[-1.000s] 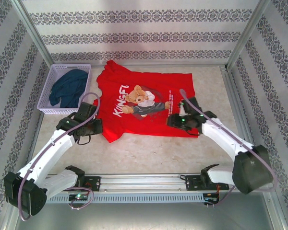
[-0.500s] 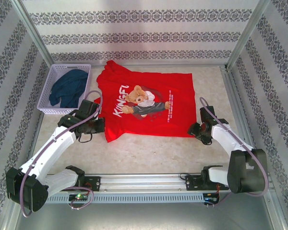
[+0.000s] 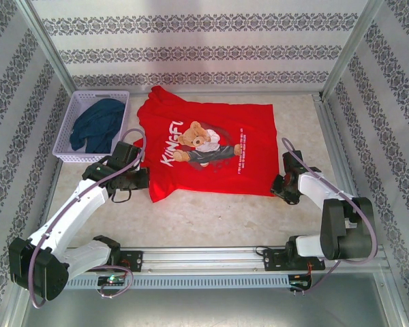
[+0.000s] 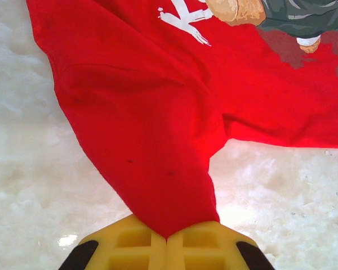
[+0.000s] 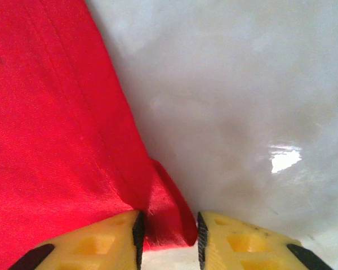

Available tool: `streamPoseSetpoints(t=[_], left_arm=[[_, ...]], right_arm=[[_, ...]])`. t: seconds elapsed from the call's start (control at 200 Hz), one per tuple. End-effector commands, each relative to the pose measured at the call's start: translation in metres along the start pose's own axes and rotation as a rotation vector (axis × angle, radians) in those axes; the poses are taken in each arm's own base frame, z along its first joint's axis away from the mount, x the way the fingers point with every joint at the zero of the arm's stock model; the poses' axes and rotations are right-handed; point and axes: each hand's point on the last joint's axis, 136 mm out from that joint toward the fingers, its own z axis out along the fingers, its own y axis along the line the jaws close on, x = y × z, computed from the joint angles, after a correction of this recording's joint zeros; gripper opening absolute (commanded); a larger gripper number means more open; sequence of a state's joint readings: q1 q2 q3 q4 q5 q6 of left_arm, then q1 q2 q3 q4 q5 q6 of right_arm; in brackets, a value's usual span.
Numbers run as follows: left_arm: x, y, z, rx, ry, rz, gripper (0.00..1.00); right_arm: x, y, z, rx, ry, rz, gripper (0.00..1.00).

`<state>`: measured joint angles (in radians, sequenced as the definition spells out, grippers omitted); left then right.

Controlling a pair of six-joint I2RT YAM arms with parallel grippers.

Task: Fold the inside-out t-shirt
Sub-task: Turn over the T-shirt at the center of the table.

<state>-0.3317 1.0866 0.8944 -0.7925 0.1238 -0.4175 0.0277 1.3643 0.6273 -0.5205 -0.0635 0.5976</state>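
Our left gripper [image 4: 166, 239] is clamped on the t-shirt [image 4: 158, 112], which runs straight ahead of it. The right gripper [image 5: 169, 228] straddles its corner, grip unclear.

Left gripper [image 4: 166, 241] is clamped on the t-shirt [image 4: 152, 129] sleeve at its fingertips. Right gripper [image 5: 169, 233] keeps both pads slightly apart, cloth between them; grip unclear.

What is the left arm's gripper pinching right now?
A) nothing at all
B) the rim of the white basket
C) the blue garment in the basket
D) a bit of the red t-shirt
D: in the left wrist view the left gripper is shut on a pulled-out point of the red t-shirt, whose fabric runs right down between its yellow fingers.
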Motion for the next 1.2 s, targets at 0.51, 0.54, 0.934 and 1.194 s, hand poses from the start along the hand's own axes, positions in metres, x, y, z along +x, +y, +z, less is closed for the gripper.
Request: streamPoseSetpoints(t=[0.51,0.54,0.934,1.194], left_arm=[[-0.019,0.02,0.001,-0.035,-0.205,-0.174,0.0],[-0.024,0.021,0.0,-0.04,-0.241,-0.186,0.0],[-0.122,0.026,-0.253,-0.091,-1.006,-0.131,0.0],[-0.131,0.0,-0.42,-0.017,-1.272,-0.001,0.0]], right_arm=[[-0.049,0.073,-0.036,-0.356,-0.222,-0.081,0.0],[-0.05,0.076,-0.036,-0.362,-0.218,-0.086,0.0],[-0.096,0.103,-0.256,-0.516,-0.672,-0.192,0.0],[-0.072,0.079,-0.444,-0.584,-1.061,-0.213,0.0]])
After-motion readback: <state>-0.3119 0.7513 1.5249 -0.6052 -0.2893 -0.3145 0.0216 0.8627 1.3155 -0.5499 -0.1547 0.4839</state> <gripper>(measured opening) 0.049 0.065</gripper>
